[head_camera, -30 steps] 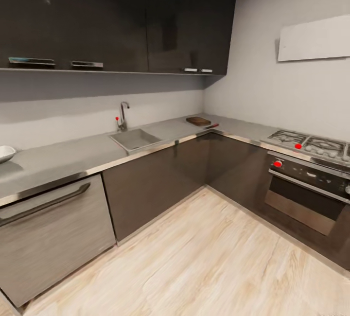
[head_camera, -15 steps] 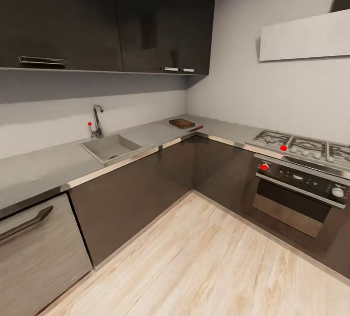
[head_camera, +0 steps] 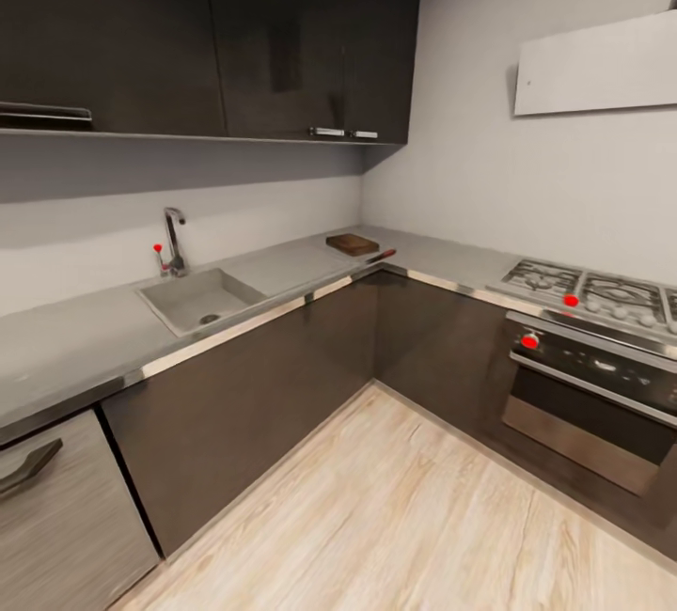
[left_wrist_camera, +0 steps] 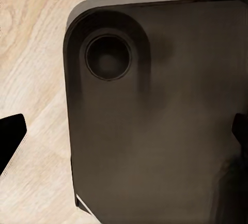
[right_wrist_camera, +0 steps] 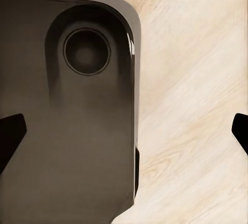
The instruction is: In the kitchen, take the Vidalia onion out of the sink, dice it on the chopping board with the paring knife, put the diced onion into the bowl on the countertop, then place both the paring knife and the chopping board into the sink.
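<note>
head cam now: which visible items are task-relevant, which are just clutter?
Task-relevant:
- sink, basin looks empty from here
- chopping board on the countertop near the corner
- paring knife beside the board, at the counter edge

Just there:
- faucet
- stove
- oven
- upper cabinets

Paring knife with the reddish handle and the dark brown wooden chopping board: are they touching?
Cannot tell. In the head view the small paring knife lies at the counter edge right beside the dark brown wooden chopping board, but both are too far and small to show a gap or contact.
</note>
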Controlling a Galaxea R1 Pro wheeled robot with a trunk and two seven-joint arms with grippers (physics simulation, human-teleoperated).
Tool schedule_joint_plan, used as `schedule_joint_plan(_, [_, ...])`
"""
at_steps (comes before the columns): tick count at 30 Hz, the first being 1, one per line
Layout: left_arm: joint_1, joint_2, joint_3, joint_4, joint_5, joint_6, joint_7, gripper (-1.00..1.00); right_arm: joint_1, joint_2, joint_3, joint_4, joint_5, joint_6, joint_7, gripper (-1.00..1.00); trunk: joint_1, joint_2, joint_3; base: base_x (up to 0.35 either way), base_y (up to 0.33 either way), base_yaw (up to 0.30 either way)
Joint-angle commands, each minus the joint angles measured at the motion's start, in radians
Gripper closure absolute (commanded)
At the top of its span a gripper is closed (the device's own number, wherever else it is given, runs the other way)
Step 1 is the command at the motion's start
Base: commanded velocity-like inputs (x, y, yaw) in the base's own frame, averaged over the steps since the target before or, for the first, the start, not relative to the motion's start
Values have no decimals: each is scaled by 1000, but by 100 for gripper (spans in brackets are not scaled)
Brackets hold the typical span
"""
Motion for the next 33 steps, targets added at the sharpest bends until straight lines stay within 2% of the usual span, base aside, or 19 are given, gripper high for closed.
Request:
schedule_joint_plan(1, [1, 0, -1, -2, 0, -4, 0, -100, 0, 0, 0, -1, 0, -2, 0, -100, 1, 0, -1, 164, 0, 0])
schedule_joint_plan(4, [1, -2, -1, -2, 0, -7, 0, -100, 0, 0, 0, -1, 0, -2, 0, -100, 1, 0, -1, 90, 0, 0])
schedule_joint_plan(6, [1, -9, -1, -2, -1, -6, 0, -100, 0, 0, 0, -1, 0, -2, 0, -100, -7, 14, 6, 12, 0, 0])
schedule_joint_plan(23, [1, -8, 5, -3, 1, -2, 5, -100, 0, 1, 0, -1, 0, -2, 0, -100, -72, 133, 59, 3, 0, 0])
schedule_joint_plan(33, [1, -11, 5, -2, 1, 1, 5, -100, 0, 1, 0, -1, 0, -2, 0, -100, -111, 203, 90, 247, 0, 0])
